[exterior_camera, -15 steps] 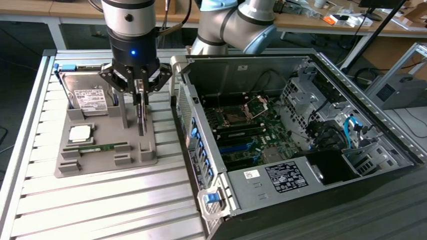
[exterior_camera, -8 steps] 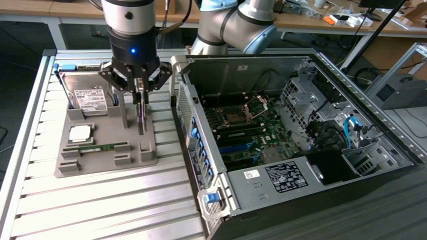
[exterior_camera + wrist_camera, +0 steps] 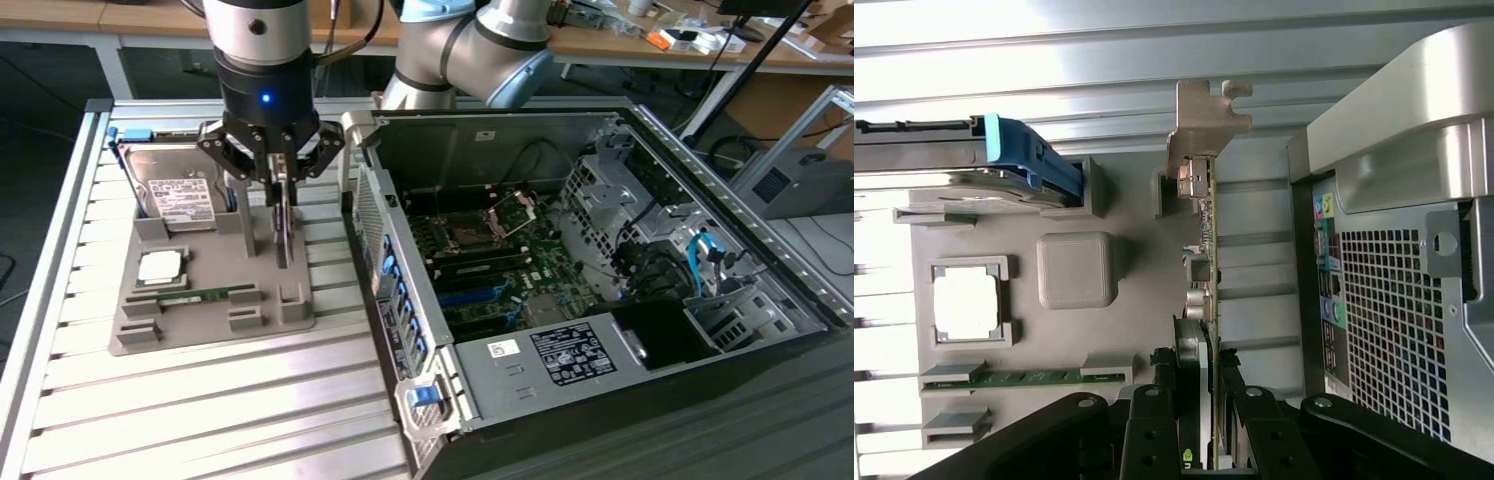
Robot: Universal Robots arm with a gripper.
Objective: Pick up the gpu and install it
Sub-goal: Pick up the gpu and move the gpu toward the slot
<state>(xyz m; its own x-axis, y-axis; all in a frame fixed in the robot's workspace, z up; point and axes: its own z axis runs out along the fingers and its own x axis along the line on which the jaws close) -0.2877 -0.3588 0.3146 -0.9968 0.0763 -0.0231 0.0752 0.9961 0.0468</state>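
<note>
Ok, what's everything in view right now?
gpu: one, dark board with silver bracket, on edge in the gripper, at the tray's slot
drive: one, silver with white label and blue frame, standing at the tray's far end
CPU: one, silver, mid-tray
RAM: one, green, standing on edge at the tray's near end
tray: one, grey, on the table, the exterior view's left
case: one, grey, side open, the exterior view's right
table: one, silver, slatted, under the tray
arm: one, silver and blue, behind the case
gripper: one, black, closed on the gpu
</note>
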